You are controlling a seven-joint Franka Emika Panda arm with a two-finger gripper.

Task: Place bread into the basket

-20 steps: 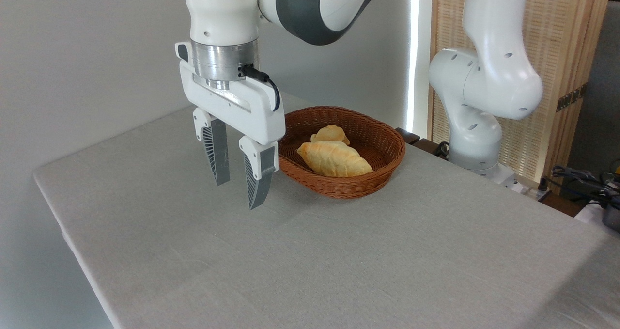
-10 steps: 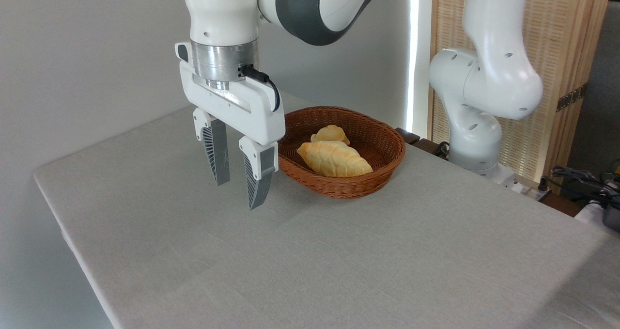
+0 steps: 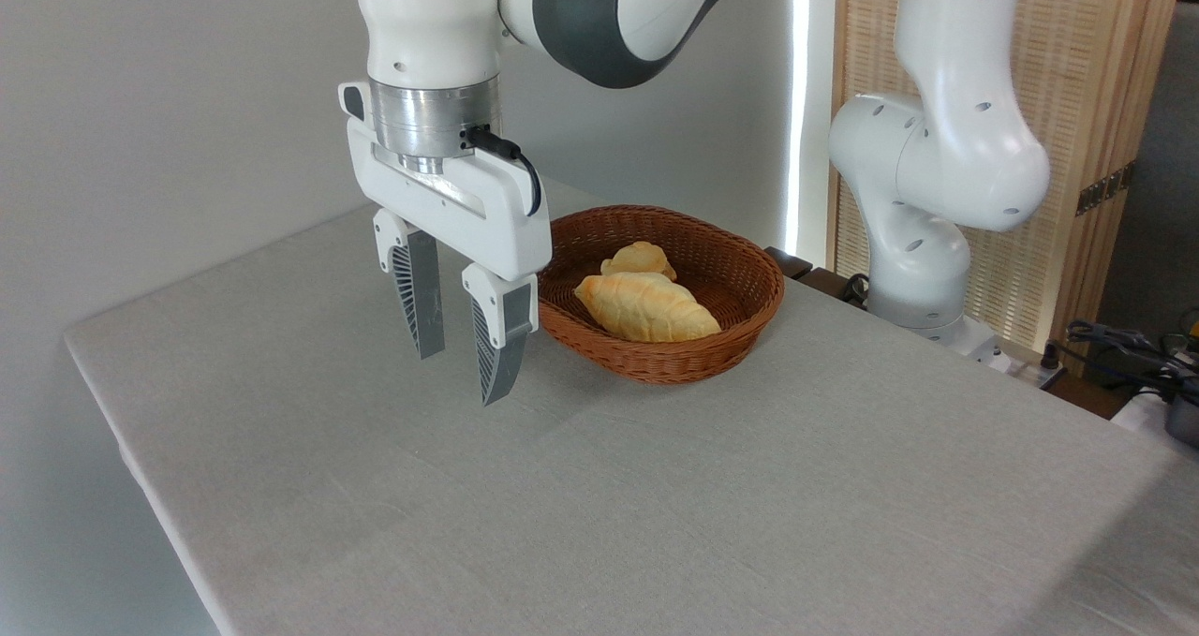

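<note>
The long, leaf-shaped golden loaf of bread (image 3: pixel 648 306) with its scored, braided top lies inside the oval brown wicker basket (image 3: pixel 731 336), on the basket's floor toward the near wall, one pointed end aimed left and the other right. Just behind it, touching or nearly so, sits a small round lumpy bun (image 3: pixel 639 259). From how things lie, the putting-in looks done.

The white two-finger gripper (image 3: pixel 461 374) hangs above the grey cloth-covered table (image 3: pixel 656 505), just left of the basket and outside its rim. Its two ribbed grey fingers (image 3: pixel 421 299) stand apart with clear air between them and nothing held.

If the loaf had to be lifted again, I would guess it is light, with a crust that gives a little under pressure: soft enough to dent if squeezed hard, not slippery, not likely to break. Its flat, tapering shape suggests taking it across the widest middle part, jaws closing on the two long orange-brown edges; the pointed ends offer too little to hold and would let it swing. The basket wall stands close to the near edge, so a finger coming down on that side could catch the weave, and the bun crowds the far side.
</note>
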